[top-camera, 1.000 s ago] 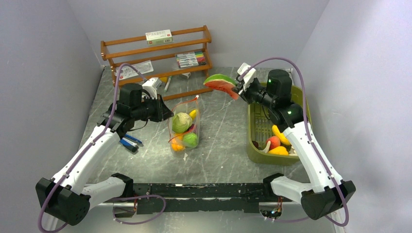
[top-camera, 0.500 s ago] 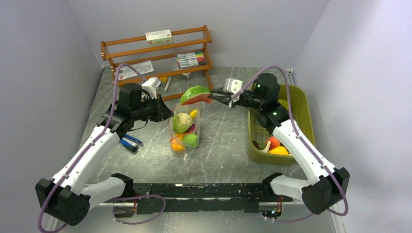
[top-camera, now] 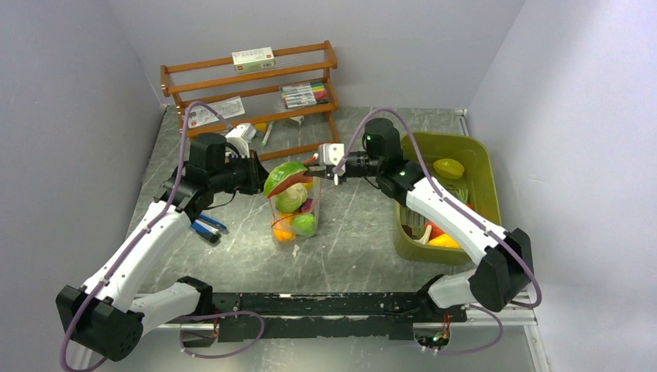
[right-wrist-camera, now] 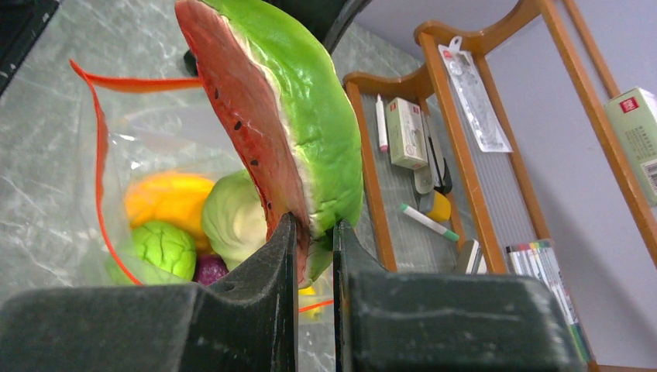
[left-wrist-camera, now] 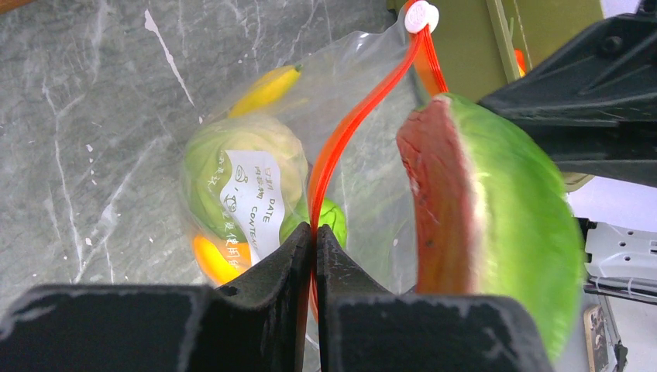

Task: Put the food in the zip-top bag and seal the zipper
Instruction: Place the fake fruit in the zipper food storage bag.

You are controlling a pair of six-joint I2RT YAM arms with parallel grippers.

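Note:
The clear zip-top bag point(top-camera: 295, 211) stands at the table's middle, mouth up. My left gripper point(top-camera: 269, 183) point(left-wrist-camera: 314, 234) is shut on its red-orange zipper point(left-wrist-camera: 350, 130) at the left rim. Inside lie a pale cabbage point(top-camera: 289, 197) point(right-wrist-camera: 232, 217), a green piece point(top-camera: 304, 223), an orange piece point(top-camera: 282, 230) and a banana point(left-wrist-camera: 267, 89). My right gripper point(top-camera: 314, 165) point(right-wrist-camera: 314, 226) is shut on a watermelon slice point(top-camera: 285, 175) point(left-wrist-camera: 496, 225) point(right-wrist-camera: 287, 116), which hangs tilted right over the bag's open mouth.
An olive-green bin point(top-camera: 407, 245) at the right holds more food, red and yellow pieces point(top-camera: 442, 236). A wooden rack point(top-camera: 252, 85) with marker pens point(top-camera: 304, 94) and a box stands at the back. A blue-handled tool point(top-camera: 208, 227) lies left of the bag.
My right arm has swung left with the watermelon slice, from near the bin to over the bag's mouth. The left arm and the bag have stayed put.

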